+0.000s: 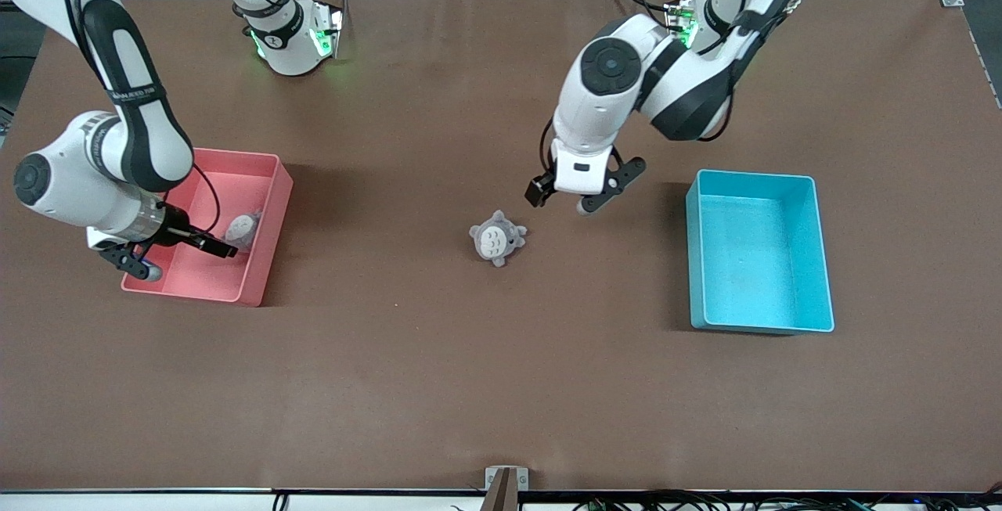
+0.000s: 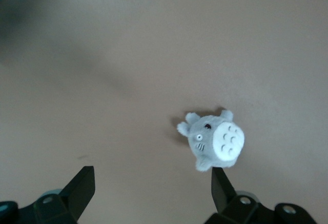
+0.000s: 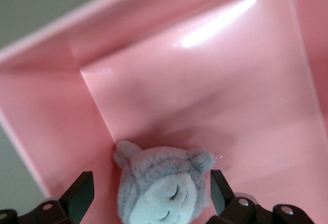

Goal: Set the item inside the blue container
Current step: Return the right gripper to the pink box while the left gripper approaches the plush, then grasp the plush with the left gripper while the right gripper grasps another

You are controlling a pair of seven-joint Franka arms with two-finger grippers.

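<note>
The light blue container (image 1: 755,260) stands empty toward the left arm's end of the table. A small grey plush toy (image 1: 497,239) (image 2: 212,141) with a white spotted belly lies on the brown table near the middle. My left gripper (image 1: 565,198) (image 2: 152,183) hangs open high above the table beside this toy, on the side toward the blue container, with nothing between its fingers. A second grey plush (image 1: 243,228) (image 3: 164,193) lies in the pink bin (image 1: 243,174) (image 3: 205,80). My right gripper (image 1: 190,260) (image 3: 152,185) is open over that bin, its fingers either side of this plush.
The pink bin stands toward the right arm's end of the table. Brown table surface stretches between the two bins and toward the front camera. A small bracket (image 1: 506,480) sits at the table's edge nearest the front camera.
</note>
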